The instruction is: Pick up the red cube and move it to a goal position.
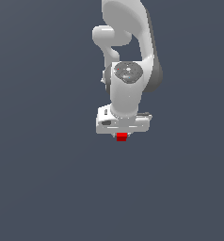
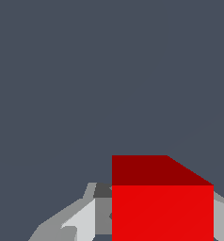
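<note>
The red cube (image 1: pixel 122 137) shows just under the white hand of my gripper (image 1: pixel 122 133) in the exterior view, near the middle of the picture. The hand covers most of the fingers there, but not the cube. In the wrist view the red cube (image 2: pixel 162 212) fills the space between the two grey fingers (image 2: pixel 102 212), which press against its sides. My gripper (image 2: pixel 162 221) is shut on the cube. Whether the cube rests on the floor or hangs above it cannot be told.
A plain dark grey-blue floor (image 1: pixel 38 179) lies all around. The white arm (image 1: pixel 128 56) rises toward the top of the exterior view. No goal marker shows in either view.
</note>
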Tool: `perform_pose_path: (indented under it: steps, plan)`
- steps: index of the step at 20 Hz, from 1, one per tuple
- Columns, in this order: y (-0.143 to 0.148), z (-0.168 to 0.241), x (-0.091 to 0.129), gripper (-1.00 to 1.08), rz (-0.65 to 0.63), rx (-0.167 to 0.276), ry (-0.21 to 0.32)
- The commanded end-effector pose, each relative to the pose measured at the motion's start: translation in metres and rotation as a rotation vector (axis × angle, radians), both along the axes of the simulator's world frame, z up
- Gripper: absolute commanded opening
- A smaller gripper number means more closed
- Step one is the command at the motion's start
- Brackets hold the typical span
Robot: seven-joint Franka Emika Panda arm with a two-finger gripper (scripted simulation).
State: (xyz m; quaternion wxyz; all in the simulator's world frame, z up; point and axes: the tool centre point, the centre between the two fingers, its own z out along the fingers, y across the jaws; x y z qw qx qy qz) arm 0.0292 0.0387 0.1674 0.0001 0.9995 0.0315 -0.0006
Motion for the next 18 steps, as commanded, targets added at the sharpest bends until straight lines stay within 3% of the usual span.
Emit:
perform_pose_path:
  steps: [1, 18]
  plan:
    - [0.005, 0.031, -0.006, -1.00, 0.000, 0.000, -0.001]
    - [0.034, 0.233, -0.042, -1.00, 0.000, 0.000, -0.001]
